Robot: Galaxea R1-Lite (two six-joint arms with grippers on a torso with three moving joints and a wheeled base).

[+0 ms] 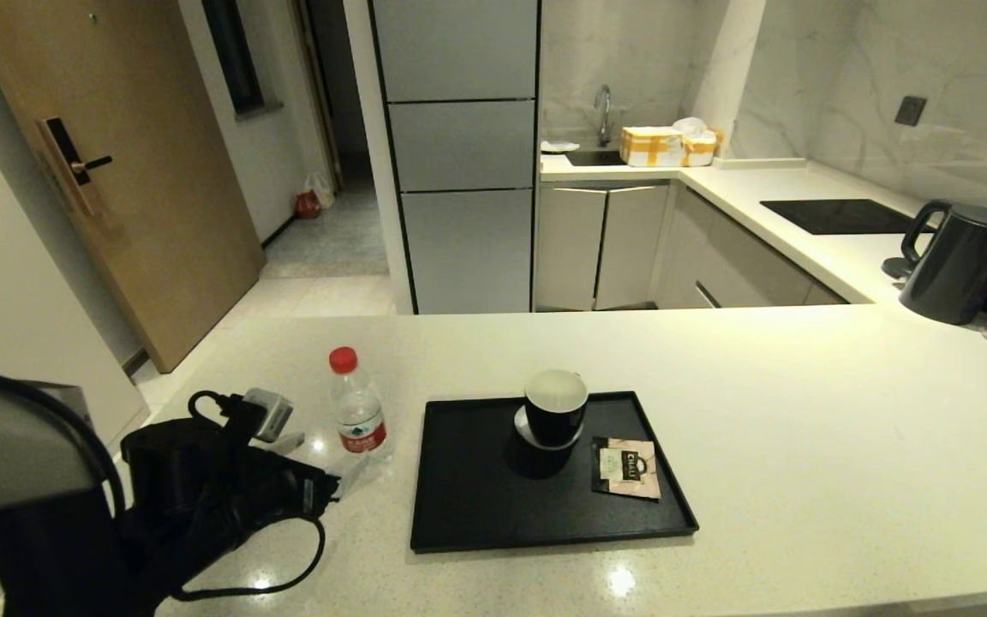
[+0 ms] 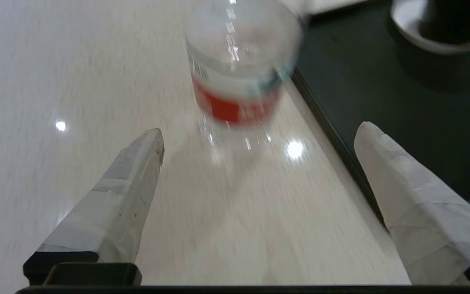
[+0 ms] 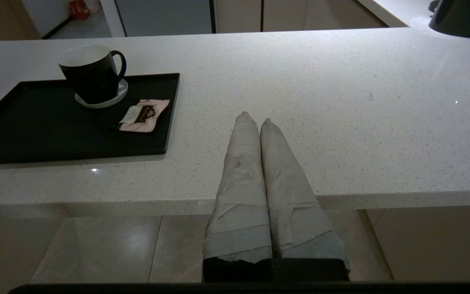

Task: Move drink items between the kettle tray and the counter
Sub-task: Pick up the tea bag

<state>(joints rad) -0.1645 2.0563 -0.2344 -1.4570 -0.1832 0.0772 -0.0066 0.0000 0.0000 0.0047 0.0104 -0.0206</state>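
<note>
One water bottle (image 2: 239,81) upright on the counter (image 1: 802,446), just ahead of the left gripper (image 2: 259,134), whose fingers stand apart, beside the kettle tray (image 1: 476,506) bearing tea sachet (image 1: 628,467) and cup (image 1: 555,407); right gripper (image 3: 254,121), fingers pressed together, parked off the counter edge

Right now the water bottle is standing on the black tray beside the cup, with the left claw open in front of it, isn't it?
Not quite. The water bottle stands on the white counter, just off the black tray; the head view shows it, and the left wrist view agrees. The cup is on the tray, and the left claw is open before the bottle.
</note>
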